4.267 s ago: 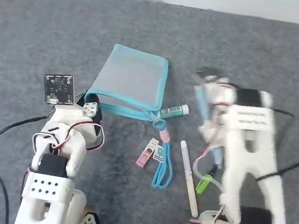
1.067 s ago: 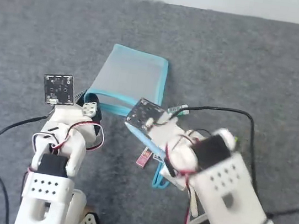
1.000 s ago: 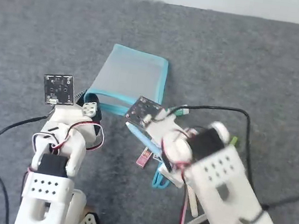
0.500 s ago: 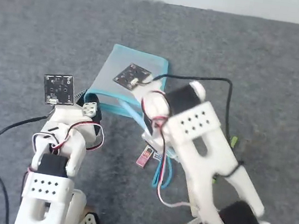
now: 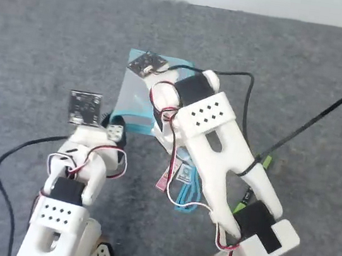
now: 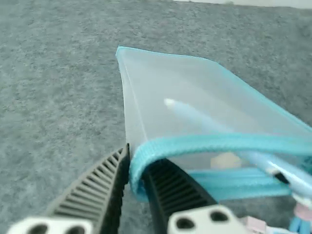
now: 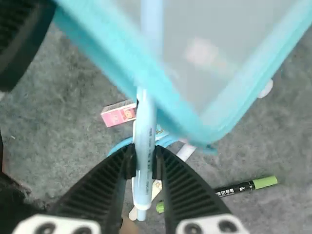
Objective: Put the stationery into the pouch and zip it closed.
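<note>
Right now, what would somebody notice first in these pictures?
Probably the right gripper poking a light blue pen into the open mouth of the see-through blue pouch, in the middle of the grey table. Next, the left gripper pinching the pouch's rim at one end. A green marker and a small pink item lie on the table nearby.

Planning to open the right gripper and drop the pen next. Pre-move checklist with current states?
1. left gripper clamped on the pouch rim, mouth held open: ok.
2. blue pen tip inside the pouch: ok.
3. Pen fully past the rim: not ok; its back end sits in the right gripper outside the mouth.
4. Pen would slide in when released: cannot tell.
5. Remaining stationery packed: not ok; green marker and small pink item lie on the table.
</note>
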